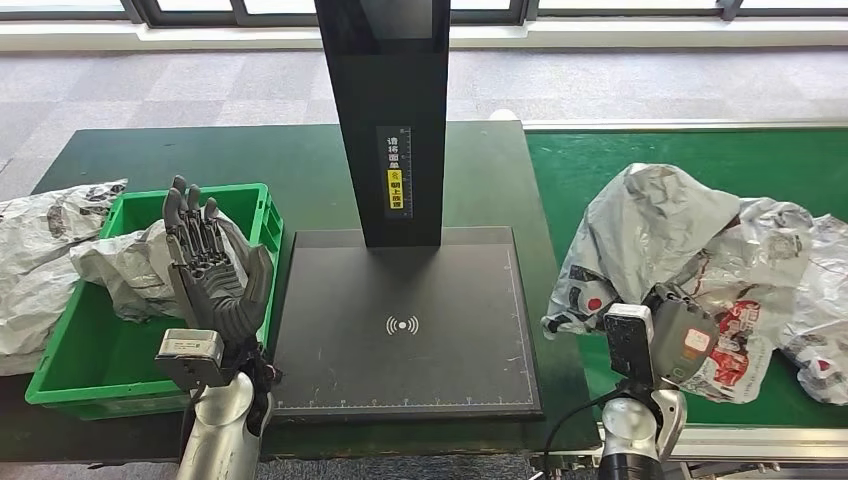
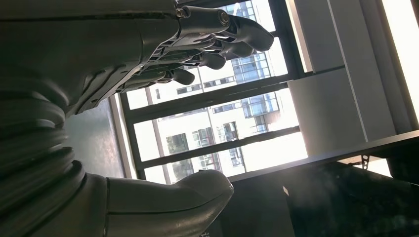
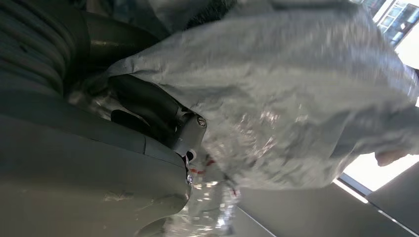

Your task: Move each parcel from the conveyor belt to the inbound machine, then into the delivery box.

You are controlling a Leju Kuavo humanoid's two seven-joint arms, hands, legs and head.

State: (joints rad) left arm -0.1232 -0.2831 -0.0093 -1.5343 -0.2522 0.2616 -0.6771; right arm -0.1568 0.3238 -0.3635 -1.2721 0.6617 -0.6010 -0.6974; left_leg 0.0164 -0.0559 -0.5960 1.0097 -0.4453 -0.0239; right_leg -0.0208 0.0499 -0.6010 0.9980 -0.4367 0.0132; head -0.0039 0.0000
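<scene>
Right hand [image 1: 668,330] clamped on grey parcel [image 1: 640,225], lifting it for your scanner | left hand [image 1: 212,268] spread, empty, over green box [image 1: 258,205], parked clear.

Grey carpet floor [image 1: 200,85] beyond the table; windows [image 2: 217,133] show apartment buildings (sunlit).

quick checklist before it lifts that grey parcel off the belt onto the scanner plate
1. Right hand has hold of the crumpled grey plastic parcel: ok, fingers sunk into the bag in the right wrist view.
2. Black scanner plate bare: ok.
3. Left hand out of the path: ok, raised open over the green plastic crate.
4. Other parcels free of the gripped one: cannot tell, they touch.
5. Crate has room: ok, one grey bag inside.
</scene>
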